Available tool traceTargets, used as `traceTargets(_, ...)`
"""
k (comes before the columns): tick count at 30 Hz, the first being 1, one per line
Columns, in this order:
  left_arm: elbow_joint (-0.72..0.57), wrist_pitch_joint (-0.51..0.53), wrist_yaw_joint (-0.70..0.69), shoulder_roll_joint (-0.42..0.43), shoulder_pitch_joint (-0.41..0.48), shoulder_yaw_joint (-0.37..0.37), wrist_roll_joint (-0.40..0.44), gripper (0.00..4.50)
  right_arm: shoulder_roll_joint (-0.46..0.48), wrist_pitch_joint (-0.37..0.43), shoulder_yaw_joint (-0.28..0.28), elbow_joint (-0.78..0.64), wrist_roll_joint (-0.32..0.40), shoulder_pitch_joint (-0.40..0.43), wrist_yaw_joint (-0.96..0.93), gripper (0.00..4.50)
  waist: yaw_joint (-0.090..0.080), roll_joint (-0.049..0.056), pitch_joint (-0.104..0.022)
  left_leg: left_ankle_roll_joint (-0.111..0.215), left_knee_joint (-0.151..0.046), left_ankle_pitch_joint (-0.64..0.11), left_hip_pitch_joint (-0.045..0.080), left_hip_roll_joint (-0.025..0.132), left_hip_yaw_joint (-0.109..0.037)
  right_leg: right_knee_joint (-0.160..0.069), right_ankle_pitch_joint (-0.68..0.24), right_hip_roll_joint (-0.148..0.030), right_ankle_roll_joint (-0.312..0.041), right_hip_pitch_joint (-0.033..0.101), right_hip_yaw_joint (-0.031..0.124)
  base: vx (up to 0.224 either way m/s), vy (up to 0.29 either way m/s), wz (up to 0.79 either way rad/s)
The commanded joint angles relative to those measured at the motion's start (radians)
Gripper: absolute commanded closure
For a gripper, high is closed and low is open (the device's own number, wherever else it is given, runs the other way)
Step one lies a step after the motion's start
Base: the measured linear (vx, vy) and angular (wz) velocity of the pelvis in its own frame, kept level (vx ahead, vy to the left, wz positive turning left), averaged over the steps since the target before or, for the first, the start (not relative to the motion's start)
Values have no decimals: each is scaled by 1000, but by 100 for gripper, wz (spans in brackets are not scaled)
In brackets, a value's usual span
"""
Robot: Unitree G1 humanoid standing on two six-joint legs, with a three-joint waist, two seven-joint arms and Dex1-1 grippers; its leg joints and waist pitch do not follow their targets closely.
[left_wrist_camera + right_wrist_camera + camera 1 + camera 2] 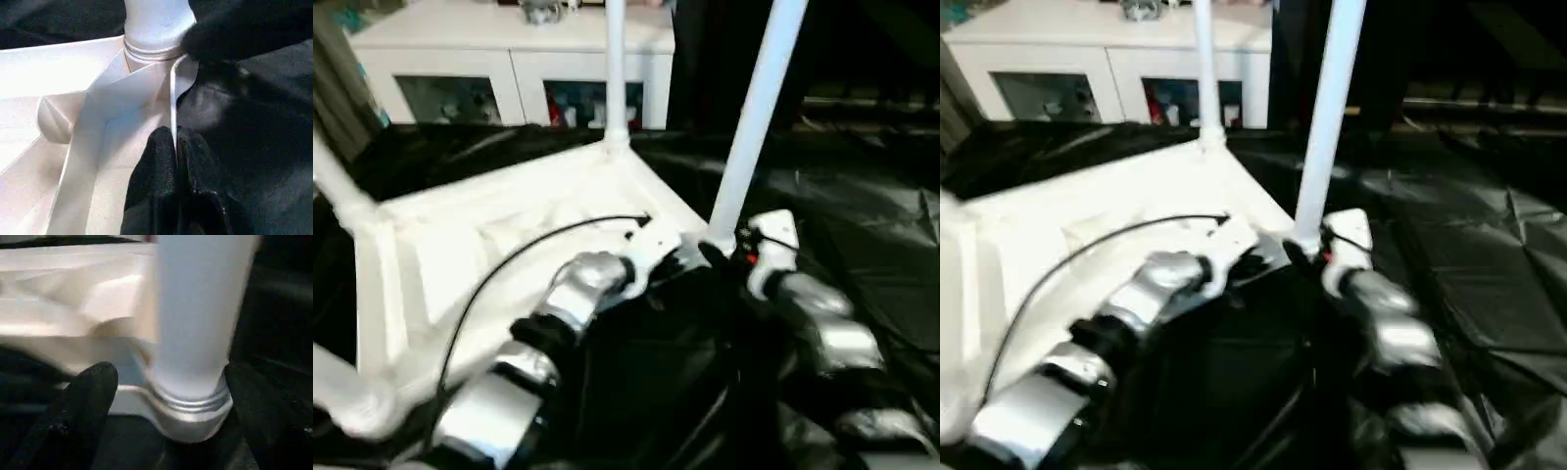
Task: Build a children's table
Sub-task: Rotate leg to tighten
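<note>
Two silver forearms reach in from the near edge toward the closest corner of the white table top (509, 235), which lies upside down on black sheeting (862, 245), ribbed underside up. At that corner the left gripper (175, 147) is pinched narrow on the thin rim of the top, its two black fingers (156, 166) pressed together with the rim's edge between them. Just beside it, the right gripper (171, 396) stands wide, one finger on each side of the base of the nearest leg (754, 127), where the leg meets its round corner socket (190, 406); whether the fingers touch the leg cannot be told. That leg rises upright and leans slightly. A second leg (615, 69) stands upright at the far corner, and two more (337, 191) sit in the sockets on the left side. To the right, the black sheeting spreads wrinkled and open. Beyond the table stands a white cabinet (509, 59) with glass doors; blurred coloured things (592, 103) sit behind the glass, too indistinct to name.
</note>
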Motion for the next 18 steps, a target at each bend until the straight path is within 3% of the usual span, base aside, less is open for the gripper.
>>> traceTargets(1, 25, -60, -81, 27, -12, -19, 2, 450, -63, 27, 45, -103, 34, 50, 142, 67, 0, -15, -55, 49, -77, -306, 20, 58, -38, -100, -365, -67, -143, 38, 41, 0, 0, 0)
traceTargets(3, 26, -78, -112, 36, -13, -20, -3, 450, -86, 33, 49, -127, 39, 67, 172, 67, -1, -15, -56, 54, -77, -295, 15, 59, -40, -94, -334, -68, -163, 40, 41, 0, 0, 0)
traceTargets(5, 28, -130, -168, 36, -25, -26, -12, 450, -132, 40, 47, -164, 43, 96, 221, 67, -2, -12, -60, 56, -74, -282, 14, 59, -39, -89, -293, -68, -186, 39, 40, 0, 0, 0)
traceTargets(6, 31, -149, -181, 33, -32, -27, -14, 450, -149, 46, 45, -180, 47, 106, 237, 67, 3, -15, -60, 65, -71, -273, 18, 60, -35, -90, -273, -66, -190, 38, 41, 0, 0, 0)
traceTargets(7, 40, -170, -181, 18, -46, -24, -17, 450, -172, 65, 40, -210, 55, 121, 256, 67, 6, -7, -61, 67, -69, -269, 22, 61, -35, -88, -260, -67, -199, 36, 43, 0, 0, 0)
traceTargets(9, 44, -180, -179, 10, -51, -22, -19, 450, -180, 74, 37, -224, 59, 126, 261, 67, 9, -11, -63, 85, -64, -234, 16, 62, -33, -78, -203, -67, -226, 39, 41, 0, 0, 0)
traceTargets(10, 52, -188, -176, 0, -58, -17, -23, 450, -191, 86, 36, -243, 67, 134, 267, 67, 11, 2, -63, 87, -64, -230, 16, 62, -34, -77, -197, -69, -230, 38, 41, 0, 0, 0)
traceTargets(11, 58, -194, -169, -11, -63, -13, -26, 450, -200, 96, 34, -260, 75, 141, 271, 67, 11, -5, -63, 94, -61, -223, 16, 61, -31, -78, -188, -65, -229, 40, 40, 0, 0, 0)
traceTargets(14, 62, -204, -173, -35, -67, -8, -35, 450, -203, 116, 33, -300, 89, 155, 272, 67, 22, 5, -65, 104, -59, -208, 15, 63, -33, -74, -179, -69, -238, 40, 39, 0, 0, 0)
traceTargets(15, 61, -200, -190, -36, -64, -7, -39, 450, -196, 121, 37, -309, 93, 157, 273, 67, 24, 2, -66, 107, -57, -200, 14, 62, -32, -74, -177, -69, -237, 40, 39, 0, 0, 0)
traceTargets(16, 61, -197, -202, -36, -63, -7, -41, 393, -192, 125, 40, -315, 95, 159, 273, 63, 26, 2, -66, 109, -56, -197, 14, 62, -32, -74, -178, -69, -237, 39, 39, 0, 0, 0)
traceTargets(18, 54, -161, -253, -29, -61, 0, -57, 387, -186, 136, 50, -332, 98, 164, 274, 63, 29, 7, -68, 115, -55, -177, 11, 62, -32, -71, -175, -70, -235, 39, 38, 0, 0, 0)
